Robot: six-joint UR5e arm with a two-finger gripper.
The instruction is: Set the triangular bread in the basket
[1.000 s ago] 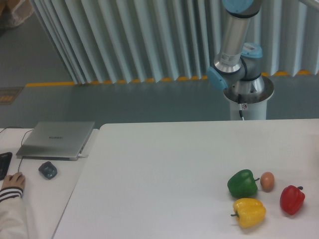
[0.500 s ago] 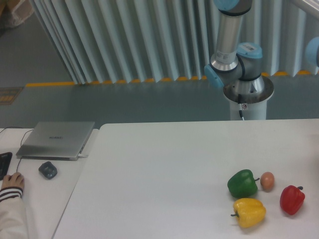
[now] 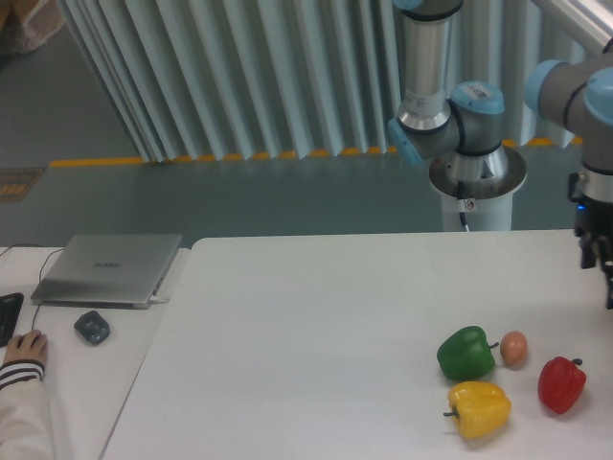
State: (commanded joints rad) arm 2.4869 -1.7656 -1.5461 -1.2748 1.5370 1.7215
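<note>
The triangular bread is out of view, and so is the basket. My gripper (image 3: 599, 273) hangs at the far right edge of the picture, above the white table (image 3: 316, 326) and higher than the red bell pepper (image 3: 561, 383). The frame edge cuts off part of it, so how its fingers stand does not show. Nothing can be seen held in it.
A green bell pepper (image 3: 466, 352), a small brown egg (image 3: 514, 348), a yellow bell pepper (image 3: 479, 408) and the red one cluster at the front right. A closed laptop (image 3: 107, 268), a mouse (image 3: 92, 327) and a person's hand (image 3: 24, 350) are on the left desk. The robot base (image 3: 476, 182) stands behind the table.
The arm has swung in from the right and its wrist with the gripper has come into view at the right edge. The peppers and egg have not moved.
</note>
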